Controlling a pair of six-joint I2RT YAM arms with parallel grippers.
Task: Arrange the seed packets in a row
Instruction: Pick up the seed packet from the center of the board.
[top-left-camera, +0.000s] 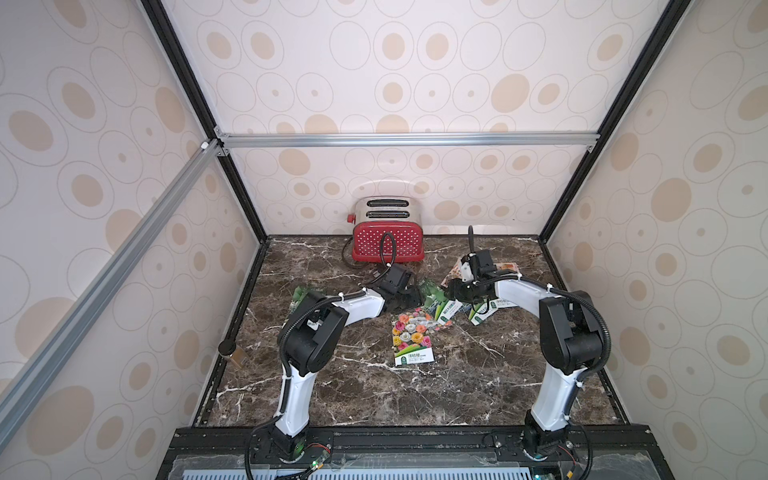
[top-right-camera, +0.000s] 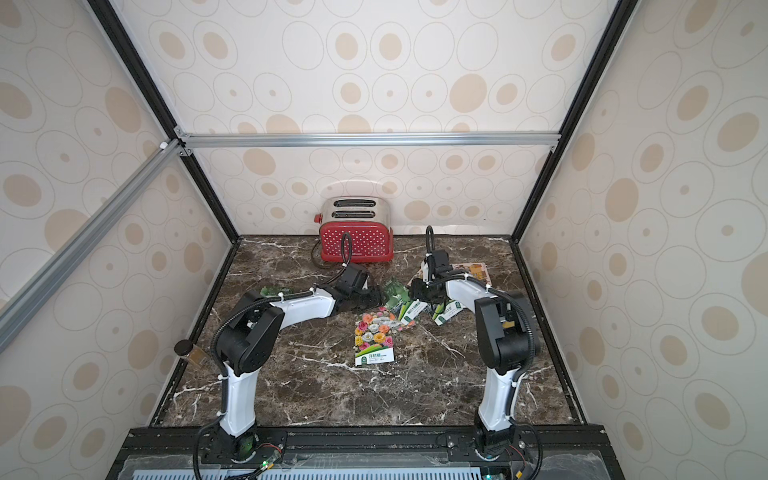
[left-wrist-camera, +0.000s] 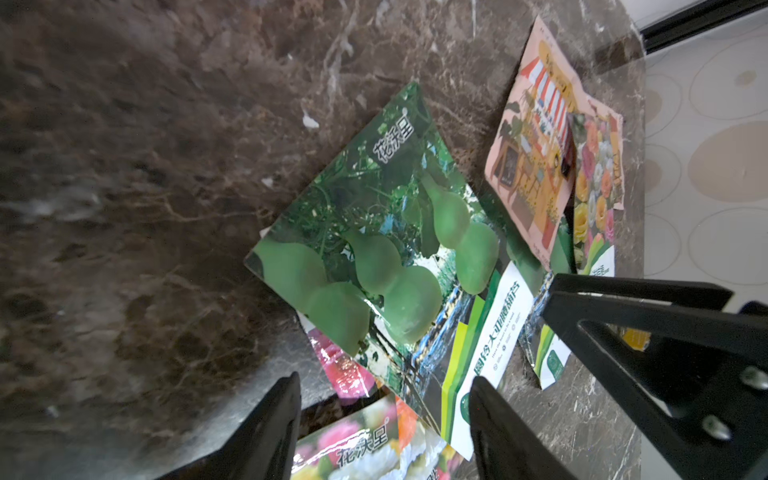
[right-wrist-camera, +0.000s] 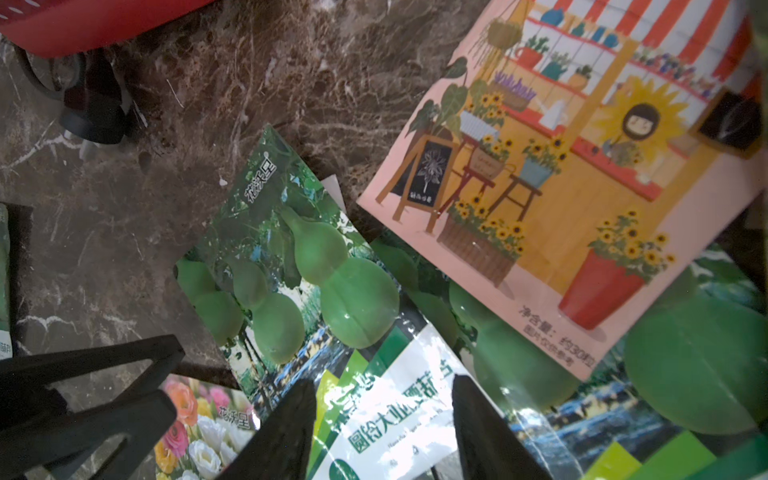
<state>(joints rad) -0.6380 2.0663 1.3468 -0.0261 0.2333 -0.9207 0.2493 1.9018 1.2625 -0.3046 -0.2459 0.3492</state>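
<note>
I see both pincers open: the left pincer (left-wrist-camera: 384, 376) over the overlapping seed packets (top-left-camera: 446, 313) on the counter (top-left-camera: 457, 395) just before the toaster (top-left-camera: 388, 245), the right pincer (right-wrist-camera: 382, 379) straddling a gourd packet (right-wrist-camera: 316, 282). One flower packet (top-left-camera: 413, 338) lies farther from the toaster.

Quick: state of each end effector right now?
Left end effector: open, low over overlapping seed packets, holding nothing.
Right end effector: open over a green gourd packet, holding nothing.

A: Back of the surface (top-left-camera: 415, 395)?
B: Red white-dotted toaster (top-left-camera: 388, 243), chrome top, two slots, at the rear wall. Black cord (top-left-camera: 345, 254) looped beside it.
A: Left edge?
B: Small dark-lidded jar (top-left-camera: 231, 351).
</note>
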